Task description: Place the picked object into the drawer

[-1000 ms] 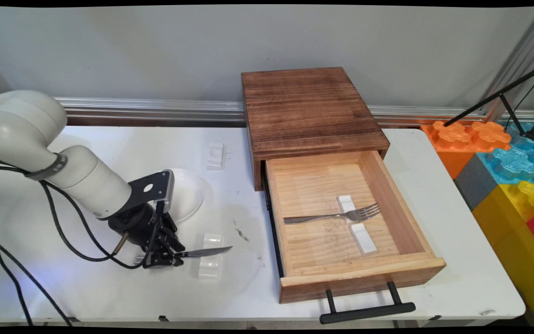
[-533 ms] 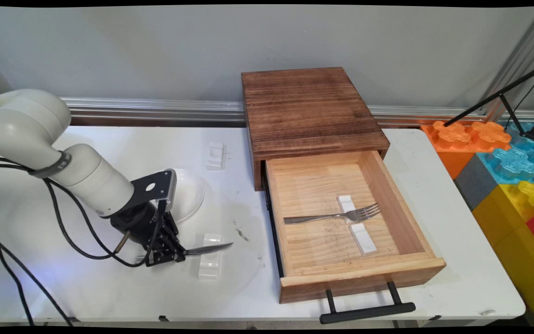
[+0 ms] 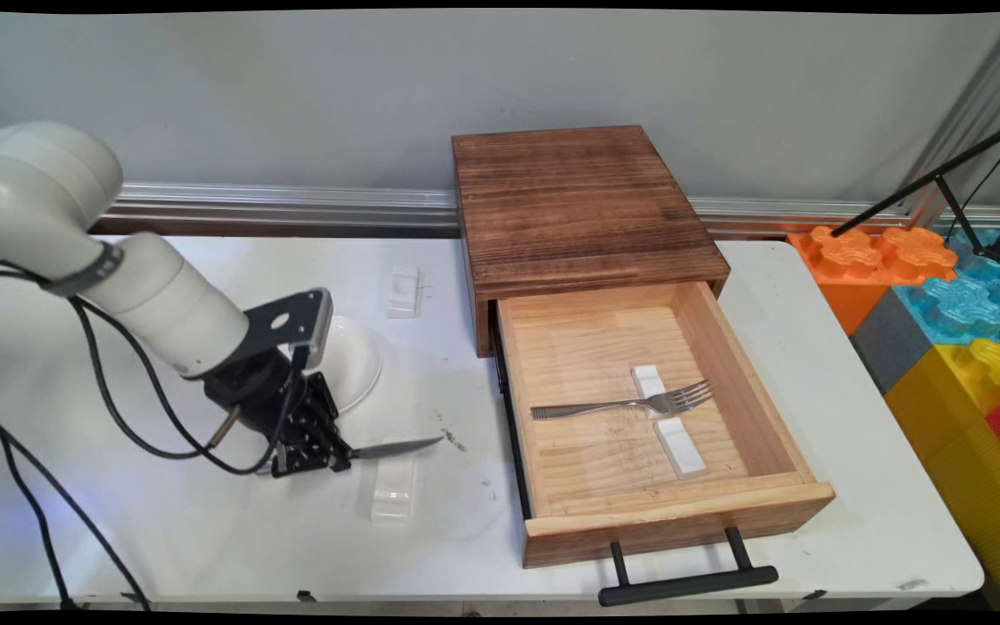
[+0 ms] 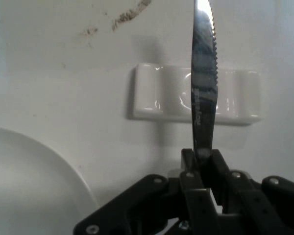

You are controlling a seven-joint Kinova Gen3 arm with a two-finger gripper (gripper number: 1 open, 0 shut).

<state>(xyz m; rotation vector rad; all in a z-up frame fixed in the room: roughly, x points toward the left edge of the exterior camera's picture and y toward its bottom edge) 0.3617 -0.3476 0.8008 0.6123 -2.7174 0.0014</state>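
Note:
My gripper (image 3: 319, 458) is shut on a steel knife (image 3: 396, 448), which it holds by the handle end, the serrated blade pointing right. The knife hangs a little above a white cutlery rest (image 3: 394, 490) on the table's near left. In the hand view the knife (image 4: 204, 83) runs straight up from between the fingers (image 4: 204, 166), crossing over the white rest (image 4: 161, 93) below it. A white plate (image 3: 354, 360) lies just behind the gripper, and its rim (image 4: 44, 161) fills the hand view's lower left.
A dark wooden box (image 3: 578, 208) stands at the back, its pale drawer (image 3: 778, 425) pulled open towards me with a black handle (image 3: 687, 586). Inside lie a fork (image 3: 626, 404) and a white rest (image 3: 678, 447). Another white rest (image 3: 403, 291) sits further back. Coloured blocks (image 3: 943, 295) stand off the table's right.
The gripper has risen with the knife, lifting it off the white rest and carrying it slightly right and back. The arm's upper link has swung upward.

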